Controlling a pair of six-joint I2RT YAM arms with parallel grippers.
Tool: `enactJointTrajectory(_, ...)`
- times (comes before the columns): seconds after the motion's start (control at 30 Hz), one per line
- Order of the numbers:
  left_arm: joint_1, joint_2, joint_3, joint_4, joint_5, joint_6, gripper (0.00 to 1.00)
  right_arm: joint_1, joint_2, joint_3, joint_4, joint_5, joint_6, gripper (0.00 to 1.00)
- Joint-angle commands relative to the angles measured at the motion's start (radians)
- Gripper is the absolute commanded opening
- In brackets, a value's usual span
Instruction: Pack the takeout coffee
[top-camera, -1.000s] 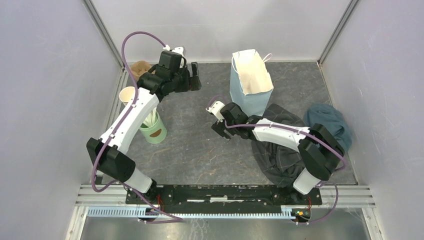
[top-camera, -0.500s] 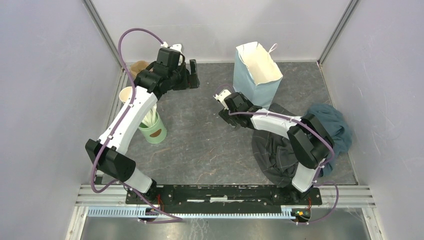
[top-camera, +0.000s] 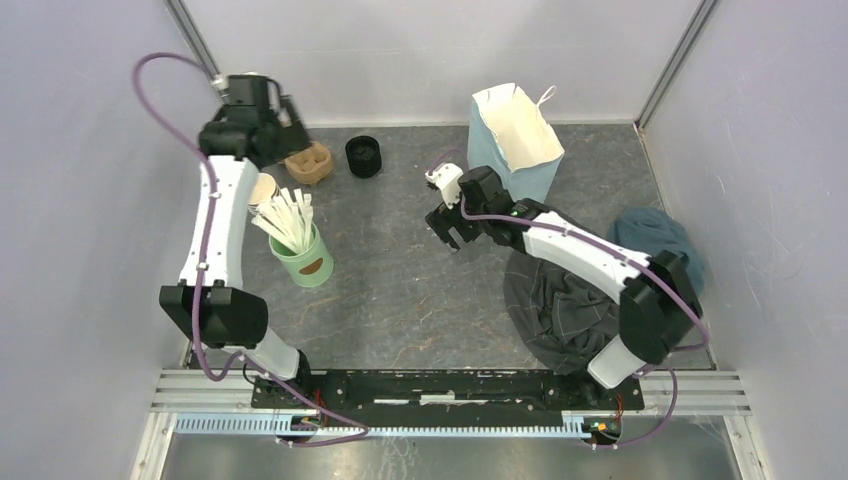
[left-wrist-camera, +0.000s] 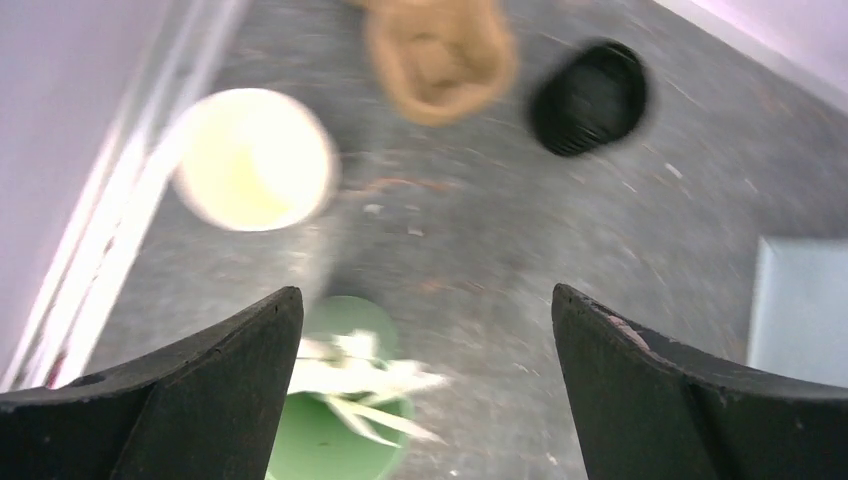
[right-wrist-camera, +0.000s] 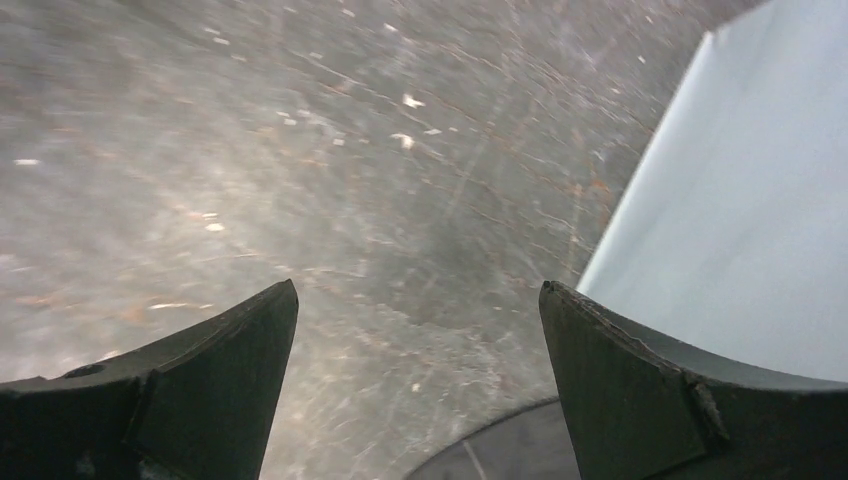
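One takeout coffee cup (top-camera: 262, 188), a paper cup with a cream inside and no lid, stands by the left wall; it also shows from above in the left wrist view (left-wrist-camera: 255, 160). My left gripper (top-camera: 285, 118) hangs open high over the back left corner, its jaws (left-wrist-camera: 425, 320) wide and empty above the floor between the cup and the green cup. My right gripper (top-camera: 445, 226) is open and empty, low over the mat just left of the blue paper bag (top-camera: 515, 140). The bag's wall (right-wrist-camera: 740, 200) fills the right of the right wrist view, beside the gripper (right-wrist-camera: 418, 290).
A brown pulp carrier (top-camera: 308, 162) and a stack of black lids (top-camera: 363, 156) sit at the back left. A green cup of white sticks (top-camera: 305, 255) stands near the left arm. Dark cloth (top-camera: 560, 300) and teal cloth (top-camera: 655, 245) lie at the right.
My left arm has swung back and left toward the corner, uncovering the carrier and the black lids. The right gripper has moved a little nearer the bag, which shifted right early on.
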Motion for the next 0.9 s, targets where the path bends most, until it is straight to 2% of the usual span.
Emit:
enactJointTrajectory(0.0,0.185,-0.047,0.012,-0.083,-0.075,-0.094,1.0,0.007,-0.099,0.018,-0.076,-0.192,0.058,0.98)
enactJointTrajectory(0.1,0.306,-0.053,-0.024,-0.114,-0.095,-0.154,1.0,0.008,-0.127,0.019,-0.132,-0.209,0.045,0.98)
enactJointTrajectory(0.17,0.386,-0.051,-0.063,-0.108,-0.052,-0.167,0.99,0.007,-0.146,0.014,-0.152,-0.212,0.034,0.98)
enactJointTrajectory(0.3,0.463,0.012,-0.076,-0.084,0.048,-0.158,0.88,0.007,-0.166,-0.001,-0.153,-0.221,0.024,0.98)
enactJointTrajectory(0.53,0.486,0.193,0.017,-0.16,0.137,-0.129,0.61,-0.004,-0.187,-0.046,-0.125,-0.187,0.006,0.98)
enactJointTrajectory(0.6,0.487,0.227,0.037,-0.159,0.152,-0.122,0.6,-0.013,-0.189,-0.051,-0.12,-0.179,0.0,0.98)
enactJointTrajectory(0.73,0.485,0.292,0.082,-0.184,0.17,-0.099,0.5,-0.032,-0.185,-0.057,-0.111,-0.171,-0.003,0.98)
enactJointTrajectory(0.87,0.484,0.315,0.084,-0.184,0.163,-0.089,0.45,-0.046,-0.181,-0.058,-0.111,-0.168,-0.002,0.98)
